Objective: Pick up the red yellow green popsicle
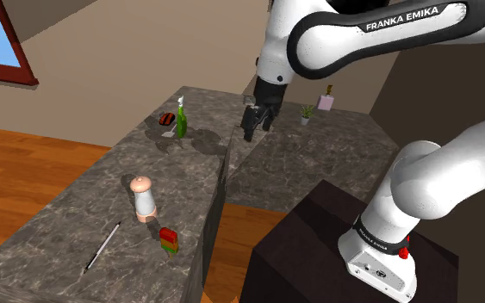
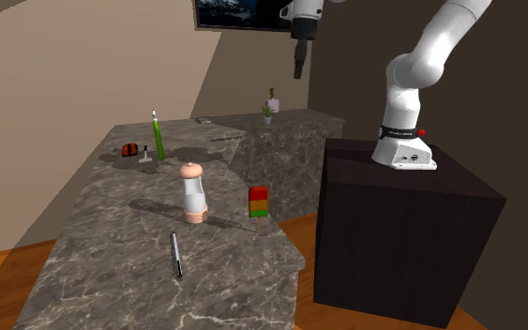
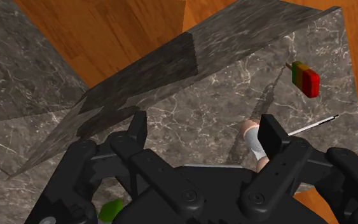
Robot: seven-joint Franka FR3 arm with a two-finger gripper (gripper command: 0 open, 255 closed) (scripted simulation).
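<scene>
tool (image 3: 203, 127) stood open, empty | red-yellow-green block popsicle (image 2: 258, 201) near dark stone bench (image 2: 112, 234) edge | seemed light, stiff; pinch flat faces

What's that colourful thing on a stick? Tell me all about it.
A popsicle: a block banded red, yellow, green from the top, on a thin stick. It seems to stand upright, stick down, near the edge of the marbled counter, beside a pinkish shaker, touching only the counter.
</scene>
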